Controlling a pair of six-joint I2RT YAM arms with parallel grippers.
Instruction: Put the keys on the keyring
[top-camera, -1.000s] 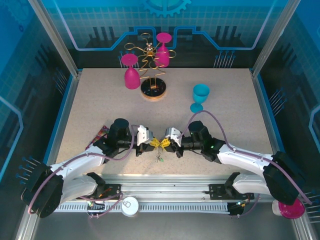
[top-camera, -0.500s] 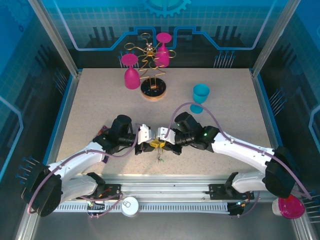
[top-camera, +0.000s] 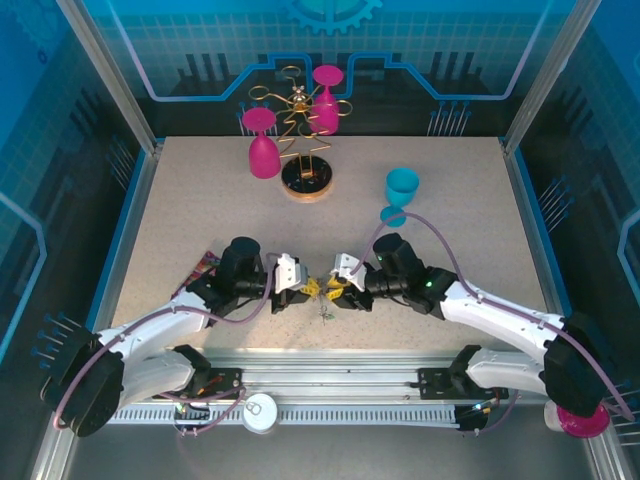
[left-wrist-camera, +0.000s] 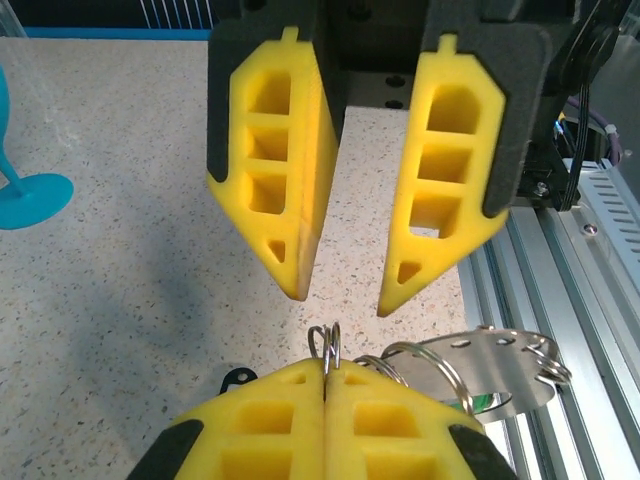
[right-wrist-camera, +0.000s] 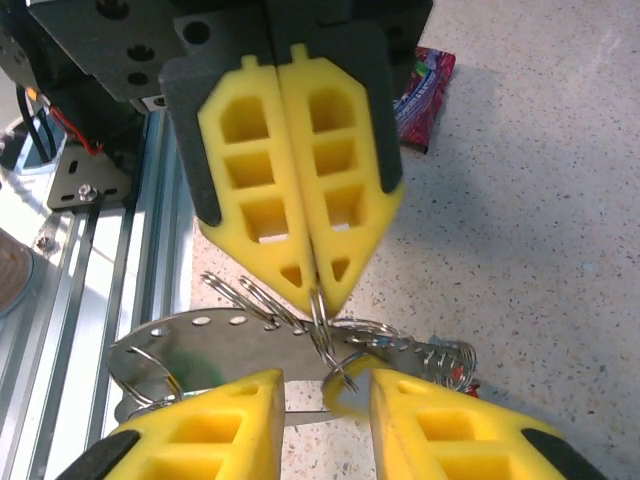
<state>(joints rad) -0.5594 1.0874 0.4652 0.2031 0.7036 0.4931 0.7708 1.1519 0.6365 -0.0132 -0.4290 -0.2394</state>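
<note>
The keyring (right-wrist-camera: 230, 345) is a grey metal plate with small rings and a green tag, hanging between the two grippers above the table's front edge (top-camera: 322, 312). My left gripper (left-wrist-camera: 325, 365) is shut on one of its small split rings (left-wrist-camera: 326, 342), as also seen in the right wrist view (right-wrist-camera: 318, 290). My right gripper (right-wrist-camera: 325, 385) faces it, open, with its fingers at that ring. A bit of red key (right-wrist-camera: 468, 386) shows past a wire coil. In the top view the grippers (top-camera: 303, 290) (top-camera: 336, 290) nearly touch.
A purple snack packet (top-camera: 200, 268) lies beside the left arm. A teal cup (top-camera: 402, 190) stands behind the right arm. Pink glasses (top-camera: 263, 140) and a wire stand (top-camera: 306, 175) sit at the back. The aluminium rail (top-camera: 330, 365) runs just below the keyring.
My right gripper has opened from shut and its arm has drawn back to the right. My left gripper stays shut on the ring in about the same place.
</note>
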